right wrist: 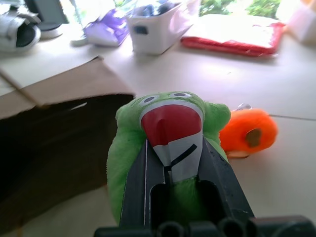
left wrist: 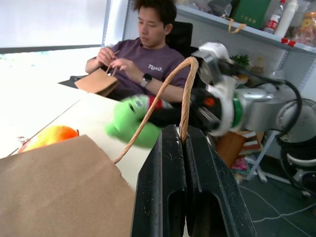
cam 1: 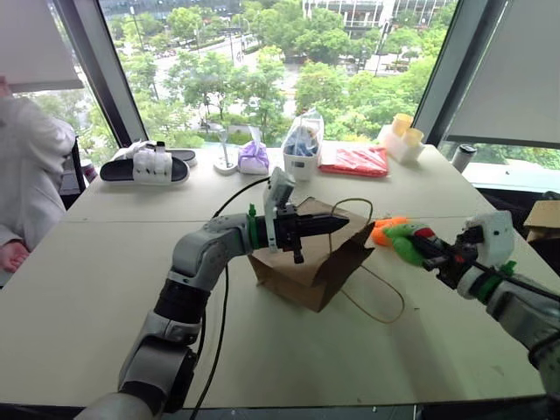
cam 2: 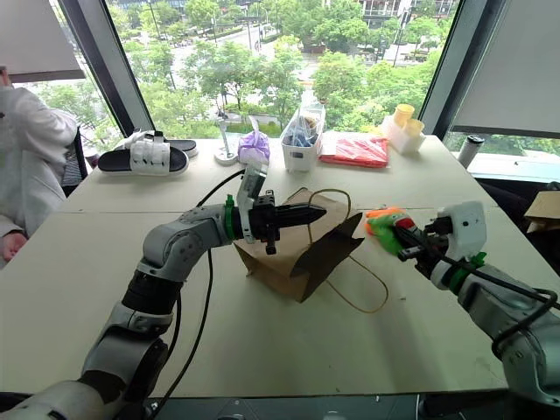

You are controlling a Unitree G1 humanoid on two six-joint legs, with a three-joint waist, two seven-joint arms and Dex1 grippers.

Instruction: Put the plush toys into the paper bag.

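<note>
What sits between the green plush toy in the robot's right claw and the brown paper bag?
Only bare table, part of the orange plush toy and the bag's thin loop handle, seen in the right eye view.

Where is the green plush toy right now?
The green plush toy is squeezed in the right gripper, held above the table on the robot's right, just right of the paper bag, with the orange plush toy lying on the table behind it.

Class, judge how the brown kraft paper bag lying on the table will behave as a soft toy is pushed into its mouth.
The brown kraft paper bag is probably light and floppy: it lies slumped on its side, walls creased. It would likely slide or collapse if pushed, which may be why the left tool is shut on its thin tan loop handle. The round lime-green plush toy looks soft enough to squeeze in.
</note>
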